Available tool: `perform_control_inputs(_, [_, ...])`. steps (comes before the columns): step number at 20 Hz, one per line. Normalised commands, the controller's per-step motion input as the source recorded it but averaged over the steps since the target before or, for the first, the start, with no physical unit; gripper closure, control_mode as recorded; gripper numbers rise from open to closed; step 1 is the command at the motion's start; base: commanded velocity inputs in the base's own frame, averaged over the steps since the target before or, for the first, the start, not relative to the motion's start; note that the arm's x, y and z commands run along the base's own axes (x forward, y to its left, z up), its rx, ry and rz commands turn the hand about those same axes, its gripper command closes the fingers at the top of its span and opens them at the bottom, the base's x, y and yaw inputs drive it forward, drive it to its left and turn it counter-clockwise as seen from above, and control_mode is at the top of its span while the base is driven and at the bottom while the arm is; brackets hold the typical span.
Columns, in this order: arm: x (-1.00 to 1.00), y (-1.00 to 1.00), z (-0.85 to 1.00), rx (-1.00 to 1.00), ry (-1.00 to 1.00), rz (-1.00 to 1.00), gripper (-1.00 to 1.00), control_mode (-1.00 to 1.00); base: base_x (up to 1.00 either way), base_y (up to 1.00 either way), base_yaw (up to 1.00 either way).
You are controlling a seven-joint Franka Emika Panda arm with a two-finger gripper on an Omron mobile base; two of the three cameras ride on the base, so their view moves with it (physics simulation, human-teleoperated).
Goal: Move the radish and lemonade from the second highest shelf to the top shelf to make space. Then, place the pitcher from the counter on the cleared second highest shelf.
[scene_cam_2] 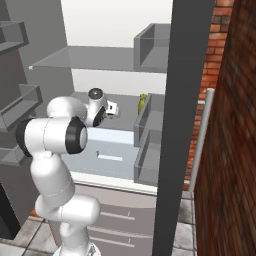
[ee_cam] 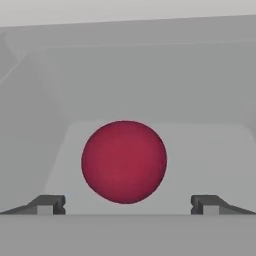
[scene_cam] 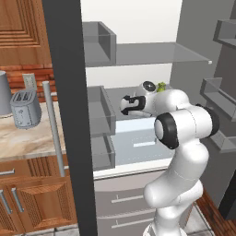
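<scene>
Grey fridge shelf bears the radish.

A grey fridge interior stands open, with a white back wall and drawers below. Left of the fridge, a dark door edge carries a long metal handle. Beyond it, a toaster stands before a brick wall, above wooden cabinets. The floor is tiled.
</scene>
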Motion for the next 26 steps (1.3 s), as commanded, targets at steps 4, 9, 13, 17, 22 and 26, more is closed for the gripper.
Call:
perform_control_inputs(4, [0.38,0.03,-0.18,0.00,0.00,0.00,-1.00,-1.00,0.00,0.00,0.00])
perform_control_inputs(9, [0.38,0.01,-0.18,0.00,0.00,0.00,-1.00,-1.00,0.00,0.00,0.00])
perform_control_inputs(13, [0.37,0.00,-0.16,0.00,0.00,0.00,-1.00,-1.00,0.00,0.00,0.00])
perform_control_inputs(17, [0.35,0.00,-0.16,0.00,0.00,0.00,-1.00,-1.00,0.00,0.00,0.00])
perform_control_inputs(22, [0.09,0.05,-0.38,0.00,0.00,0.00,1.00,-1.00,0.00,0.00,0.00])
perform_control_inputs(26, [-0.20,0.18,-0.69,-0.01,0.00,-0.03,1.00,-1.00,0.00,0.00,0.00])
